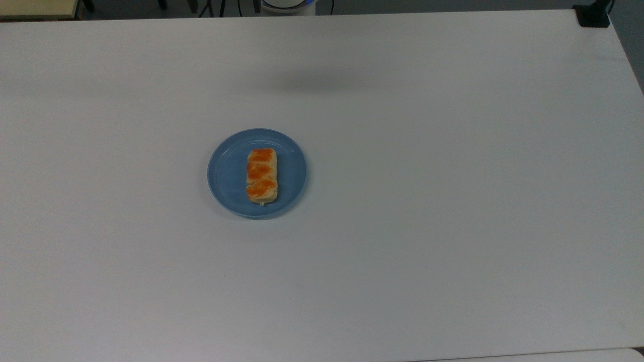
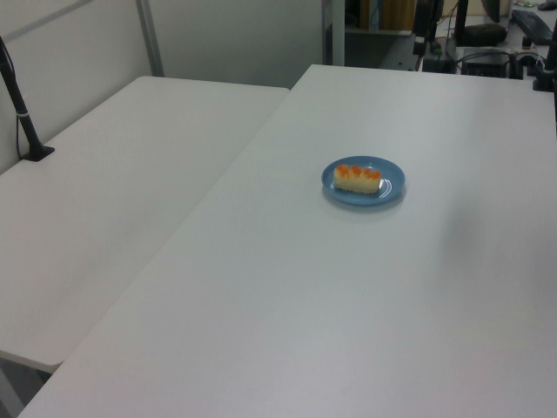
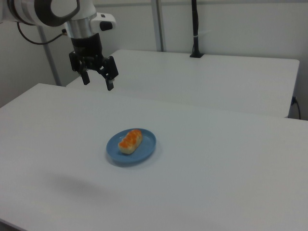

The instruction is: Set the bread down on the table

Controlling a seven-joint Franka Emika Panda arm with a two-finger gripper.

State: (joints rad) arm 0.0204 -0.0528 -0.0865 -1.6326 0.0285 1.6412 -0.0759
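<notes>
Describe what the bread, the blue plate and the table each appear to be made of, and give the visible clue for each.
Bread: probably a soft baked or toy bun, matte pale yellow with orange-brown glazed stripes.
Blue plate: likely plastic; uniform colour, faint sheen and moulded rings near the rim.
Table: seemingly laminate board; smooth, matte, plain white, only soft shadows.

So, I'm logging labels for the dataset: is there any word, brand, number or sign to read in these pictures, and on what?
None: no readable text anywhere.
The bread, the blue plate, the table and the gripper carry no lettering that shows.
</notes>
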